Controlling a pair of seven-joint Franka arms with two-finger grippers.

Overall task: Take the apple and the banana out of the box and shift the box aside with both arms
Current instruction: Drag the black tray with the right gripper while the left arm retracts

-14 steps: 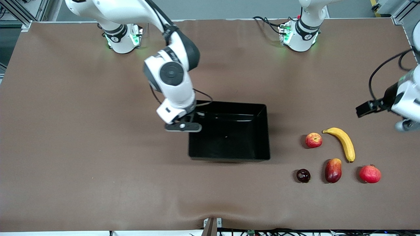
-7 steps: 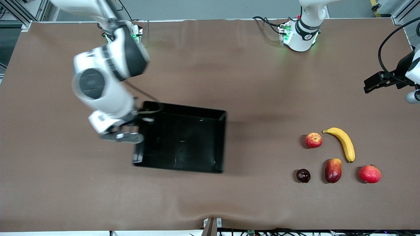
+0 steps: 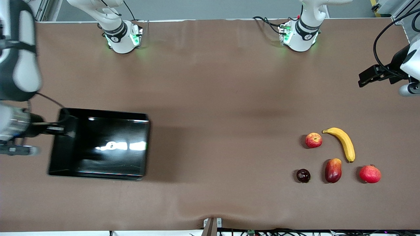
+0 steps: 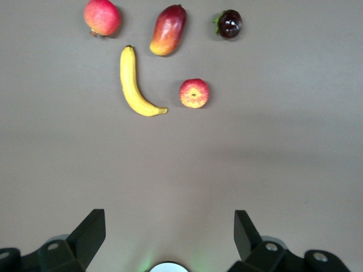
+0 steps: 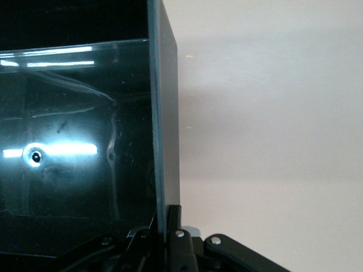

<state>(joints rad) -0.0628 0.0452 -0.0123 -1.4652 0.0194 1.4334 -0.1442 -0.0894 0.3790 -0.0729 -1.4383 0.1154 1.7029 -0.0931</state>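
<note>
The glossy black box (image 3: 105, 115) is at the right arm's end of the table, empty. My right gripper (image 3: 62, 129) is shut on the box's end wall (image 5: 164, 113), its jaws closed on either side of the wall in the right wrist view (image 5: 168, 226). The yellow banana (image 3: 343, 142) and the small red apple (image 3: 313, 140) lie side by side near the left arm's end; they also show in the left wrist view, banana (image 4: 131, 85) and apple (image 4: 194, 93). My left gripper (image 3: 369, 76) is open and empty, in the air over bare table beside the fruits (image 4: 170, 218).
A pinkish-red pomegranate (image 3: 370, 174), a dark-red mango (image 3: 333, 170) and a small dark round fruit (image 3: 303, 175) lie in a row nearer the front camera than the banana and apple. Brown cloth covers the table (image 3: 223, 98).
My right arm has swept the box from the table's middle to the right arm's end, still gripping its wall. My left gripper has shifted slightly toward the bases. The fruits have not moved.
</note>
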